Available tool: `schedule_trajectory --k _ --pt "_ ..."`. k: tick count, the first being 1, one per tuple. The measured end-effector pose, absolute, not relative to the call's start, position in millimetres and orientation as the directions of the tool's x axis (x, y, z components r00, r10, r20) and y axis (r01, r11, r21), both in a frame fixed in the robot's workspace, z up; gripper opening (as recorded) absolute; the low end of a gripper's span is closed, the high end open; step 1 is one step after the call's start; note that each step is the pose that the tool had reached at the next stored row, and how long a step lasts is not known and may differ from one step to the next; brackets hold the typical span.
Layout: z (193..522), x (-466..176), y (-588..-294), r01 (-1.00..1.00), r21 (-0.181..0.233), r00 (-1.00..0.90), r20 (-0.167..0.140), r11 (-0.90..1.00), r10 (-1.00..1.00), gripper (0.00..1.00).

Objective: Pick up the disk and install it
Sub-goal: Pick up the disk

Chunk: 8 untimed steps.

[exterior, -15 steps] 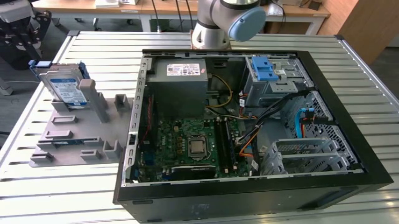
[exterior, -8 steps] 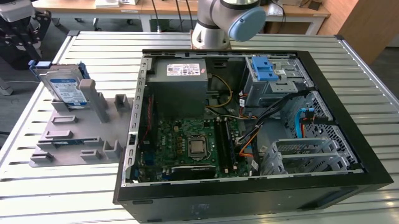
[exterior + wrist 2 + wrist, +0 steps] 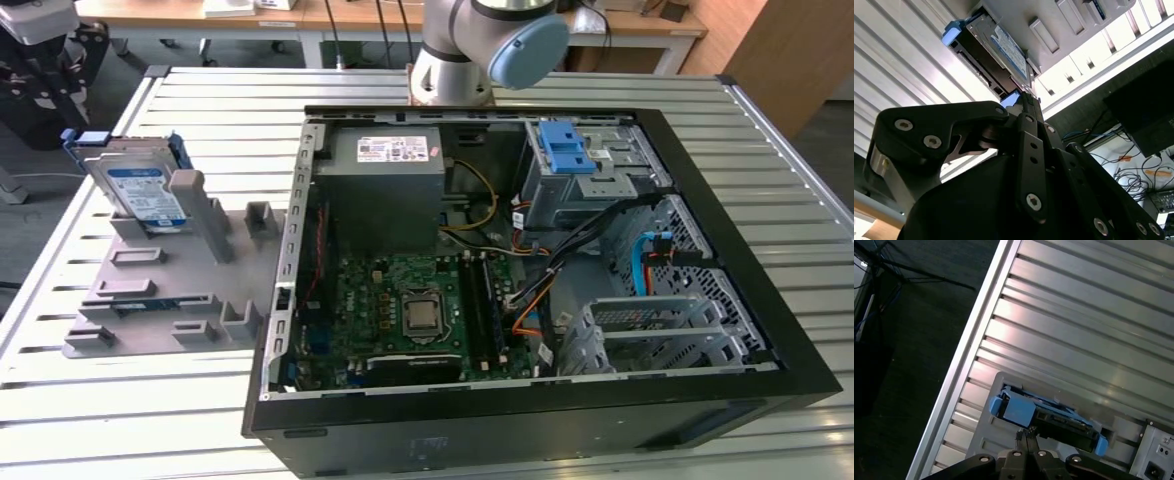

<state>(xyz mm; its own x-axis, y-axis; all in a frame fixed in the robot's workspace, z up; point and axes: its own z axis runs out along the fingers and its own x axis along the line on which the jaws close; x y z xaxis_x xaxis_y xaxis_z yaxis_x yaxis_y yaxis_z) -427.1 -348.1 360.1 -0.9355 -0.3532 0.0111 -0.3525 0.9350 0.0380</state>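
Ribbed aluminium tabletop (image 3: 134,400), bright slats. Nearest on it is the black steel case (image 3: 534,425), lying on its side and open. Inside: green motherboard (image 3: 414,300) with a square silver CPU (image 3: 423,313), boxy grey PSU (image 3: 387,175) behind it. The perforated metal cage (image 3: 594,185) with its blue plastic latch (image 3: 567,150) sits at the exterior view's right rear.

To the exterior view's left of the case is a matte grey moulded fixture (image 3: 160,290), all blocky slots and posts. The disk (image 3: 140,190) stands on edge in its far slot, roughly upright, well outside the case. It's a flat silver rectangle with a white-and-blue label and a blue plastic bracket round the edges.

In the first wrist view the end effector (image 3: 1023,436) hangs just over the disk's upper edge, apart from it. Black metal linkages, silver screws, thin fingers drawn together with nothing between them. That edge is dark, with blue bracket tabs at both ends.

The arm (image 3: 481,45) stands at the tabletop's far side, grey with a blue cap.
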Motion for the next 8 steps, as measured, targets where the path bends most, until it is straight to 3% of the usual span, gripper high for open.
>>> schedule_trajectory --k 8 --pt "360.0 -427.6 -348.2 -0.405 0.038 -0.914 0.011 0.913 -0.406 0.11"
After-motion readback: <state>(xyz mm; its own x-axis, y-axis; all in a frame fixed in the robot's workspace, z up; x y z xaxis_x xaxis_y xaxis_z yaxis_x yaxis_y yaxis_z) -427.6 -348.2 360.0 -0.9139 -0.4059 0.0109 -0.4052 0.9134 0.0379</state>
